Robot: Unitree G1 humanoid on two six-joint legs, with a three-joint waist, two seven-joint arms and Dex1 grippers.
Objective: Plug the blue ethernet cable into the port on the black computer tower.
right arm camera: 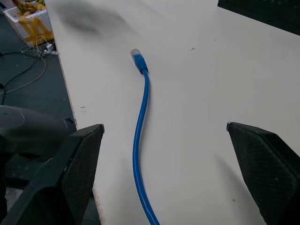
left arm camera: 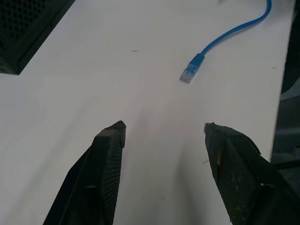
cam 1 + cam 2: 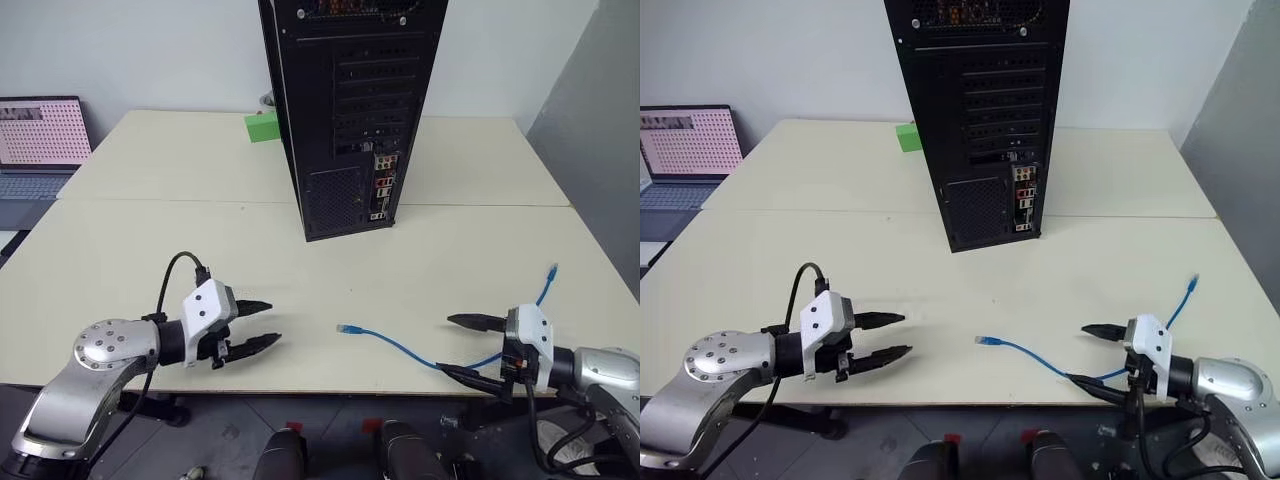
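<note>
Status: task not started in any physical sense; nothing is grasped, nothing is plugged.

Near edge of the tabletop (image 3: 130,250): the left end effector (image 3: 258,323) hovers just above the surface toward the near-left, fingers partly open, empty. The right end effector (image 3: 472,346) sits at the near-right edge, fingers at a very wide spread, also empty. In the right wrist view the blue ethernet cable (image 1: 139,136) runs between its two fingers without touching either one.

Cable position: it lies loose on the tabletop along the near edge, right of centre. One plug end (image 3: 345,328) rests on bare surface between the two end effectors, nearer the middle of the near edge. From there the cord curves toward the right end effector, passes under it, and its other end (image 3: 551,271) lies further back toward the right edge. The left wrist view shows the near plug (image 2: 190,74) ahead of the left fingers, well apart from them.

Further back, centre of the tabletop: the black computer tower (image 3: 340,110) stands upright, rear face toward the robot. The connector strip with the port (image 3: 383,185) is low on the right side of that face; the exact socket is too small to pick out. No cable is attached there.

Remaining, by my estimate: grasp the cable near a plug, lift, carry to the tower, align, insert. That is effectively the whole task.
</note>
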